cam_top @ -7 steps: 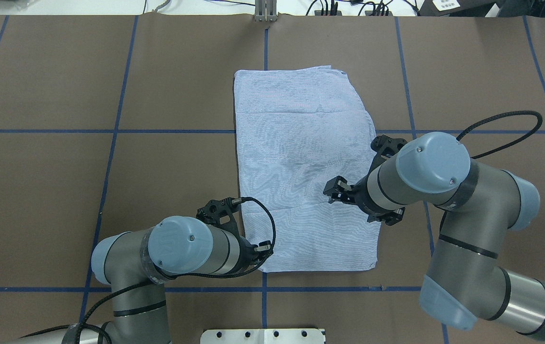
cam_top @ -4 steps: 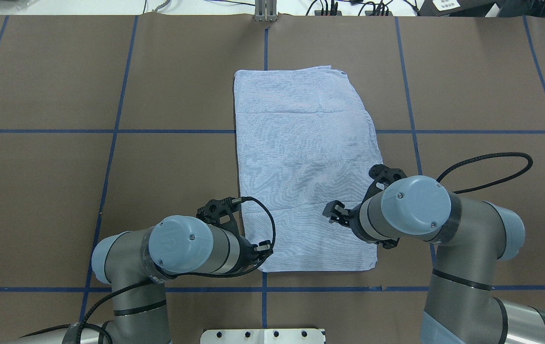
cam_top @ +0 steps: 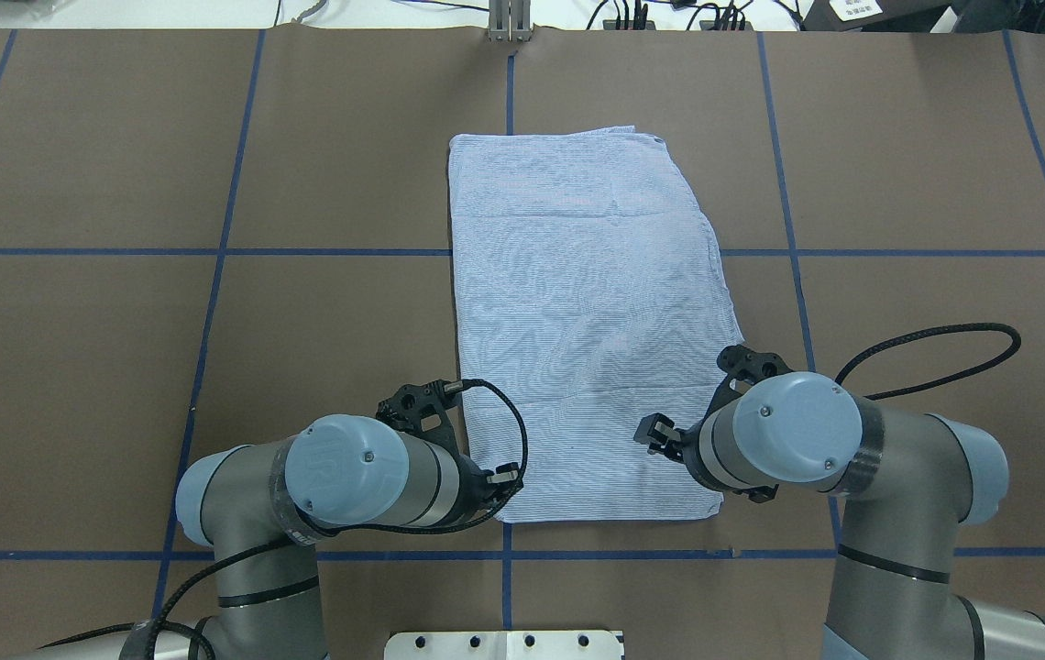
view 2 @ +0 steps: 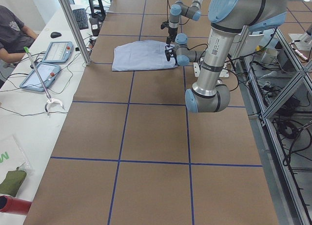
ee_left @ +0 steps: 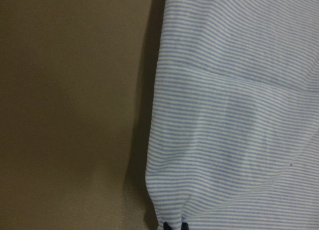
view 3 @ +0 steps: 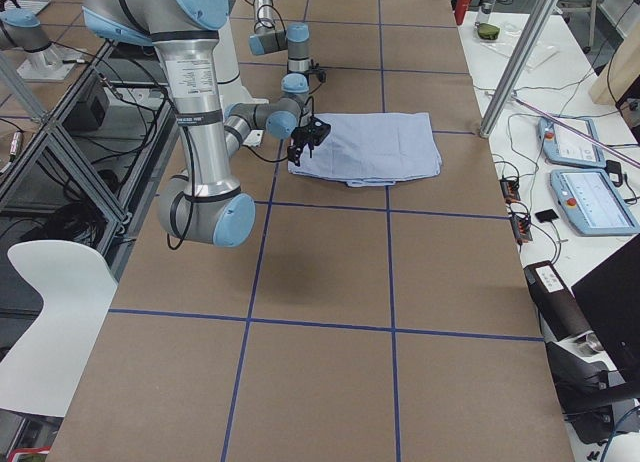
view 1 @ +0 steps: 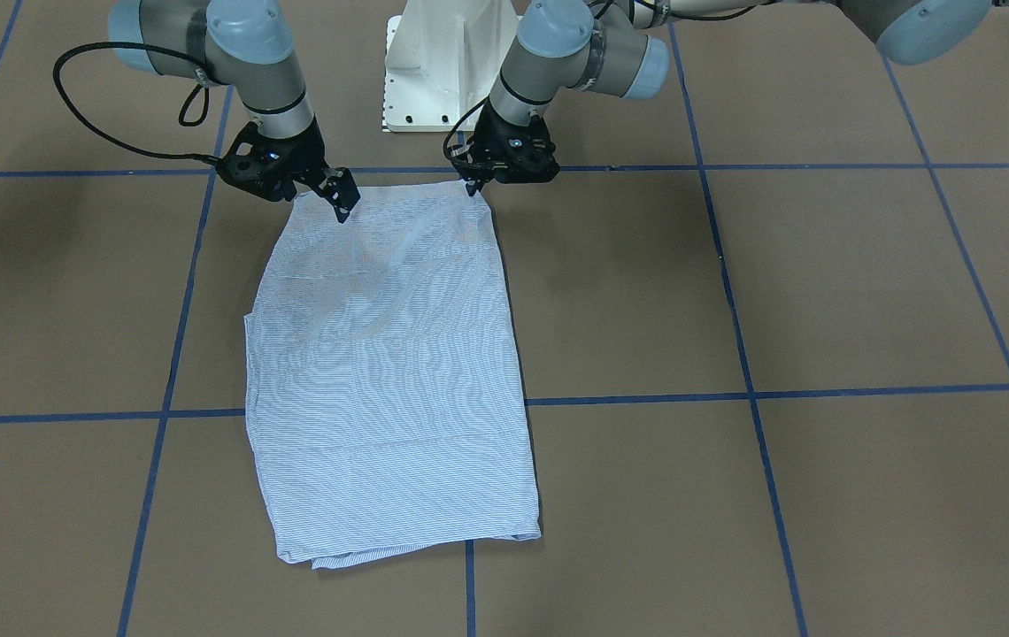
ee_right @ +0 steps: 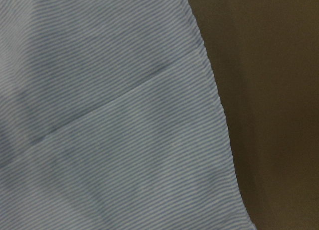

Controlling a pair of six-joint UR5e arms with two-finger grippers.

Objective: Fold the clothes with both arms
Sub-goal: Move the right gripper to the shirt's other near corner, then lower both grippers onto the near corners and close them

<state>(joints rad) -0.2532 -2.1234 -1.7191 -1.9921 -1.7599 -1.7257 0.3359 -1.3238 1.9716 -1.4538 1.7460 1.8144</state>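
The striped light-blue shirt (cam_top: 577, 302) lies folded into a long rectangle on the brown table; it also shows in the front view (view 1: 389, 354). My left gripper (cam_top: 502, 478) is at the shirt's near left corner and is shut on that corner; the front view shows it there (view 1: 473, 188), and the left wrist view shows its dark tips (ee_left: 174, 226) pinching the fabric (ee_left: 239, 115). My right gripper (cam_top: 653, 431) hangs open over the shirt close to its near right corner, also in the front view (view 1: 342, 205). The right wrist view shows cloth (ee_right: 109, 115), its edge and the brown table beside it.
The white pedestal base (view 1: 442, 62) stands just behind the shirt's near edge. Blue tape lines (cam_top: 211, 251) cross the brown table cover. A metal post (view 2: 73, 25), control tablets (view 2: 56, 52) and a seated person (view 2: 12, 30) are at the table's far side.
My right gripper has moved back toward the robot along the shirt's right side, nearer the near right corner. The left arm and the shirt have not moved.
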